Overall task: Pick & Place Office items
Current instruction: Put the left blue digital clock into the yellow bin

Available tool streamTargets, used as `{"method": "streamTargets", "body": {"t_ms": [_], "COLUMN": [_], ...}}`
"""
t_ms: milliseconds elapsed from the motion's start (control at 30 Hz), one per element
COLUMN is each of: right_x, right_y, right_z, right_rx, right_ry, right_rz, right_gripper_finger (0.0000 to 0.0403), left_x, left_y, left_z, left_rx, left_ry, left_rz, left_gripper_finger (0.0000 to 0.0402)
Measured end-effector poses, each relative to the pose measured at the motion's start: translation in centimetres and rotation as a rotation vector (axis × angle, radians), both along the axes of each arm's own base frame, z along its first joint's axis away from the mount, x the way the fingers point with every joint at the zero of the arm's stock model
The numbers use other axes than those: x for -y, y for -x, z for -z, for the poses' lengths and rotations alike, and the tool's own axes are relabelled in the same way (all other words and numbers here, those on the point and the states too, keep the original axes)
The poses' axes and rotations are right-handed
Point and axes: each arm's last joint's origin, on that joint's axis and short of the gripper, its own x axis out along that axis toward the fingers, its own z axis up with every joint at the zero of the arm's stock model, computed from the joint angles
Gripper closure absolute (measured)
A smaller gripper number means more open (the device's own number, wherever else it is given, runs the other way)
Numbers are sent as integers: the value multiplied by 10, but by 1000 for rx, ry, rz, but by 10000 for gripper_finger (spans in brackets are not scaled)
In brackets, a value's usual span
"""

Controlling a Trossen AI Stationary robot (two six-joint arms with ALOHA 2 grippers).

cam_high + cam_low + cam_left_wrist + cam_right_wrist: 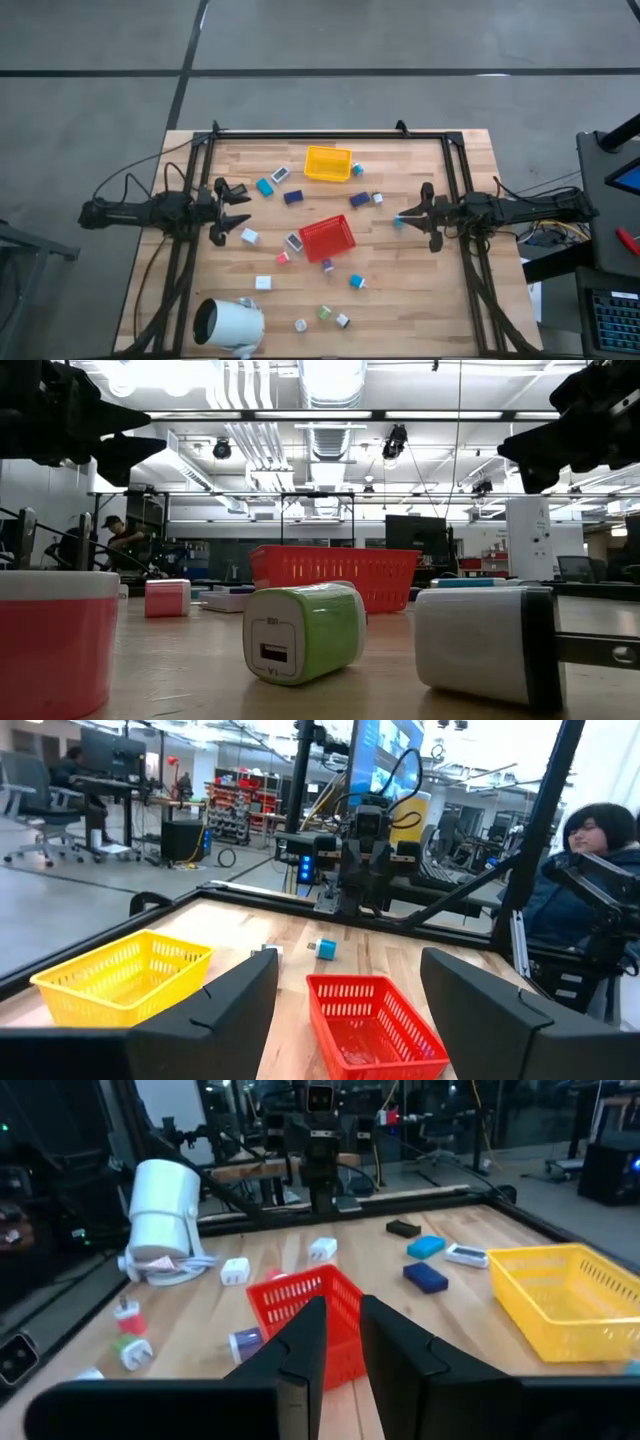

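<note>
I judge the job barely begun: both trays, yellow (328, 163) and red (327, 239), look empty, though I can't be sure of the red one from overhead. About fifteen office items (293, 197) lie scattered on the table (420, 300) around the two trays, none sorted. One white cylinder (229, 325) lies at the near left corner. My left gripper (232, 211) hovers at the left edge, jaws wide and empty. My right gripper (415, 216) hangs opposite, jaws narrow, holding nothing.
</note>
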Motion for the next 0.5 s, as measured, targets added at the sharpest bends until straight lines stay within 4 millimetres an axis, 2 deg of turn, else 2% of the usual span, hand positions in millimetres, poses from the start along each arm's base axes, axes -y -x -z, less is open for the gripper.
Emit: {"method": "streamTargets", "body": {"t_ms": [500], "right_x": [0], "right_y": [0], "right_z": [1], "right_rx": [-13], "right_ry": [-5], "right_rz": [0], "right_gripper_finger": [339], "left_x": [0], "left_y": [0], "left_z": [2], "left_rx": [-14], "left_ry": [10], "left_rz": [0], "left_gripper_finger": [149]}}
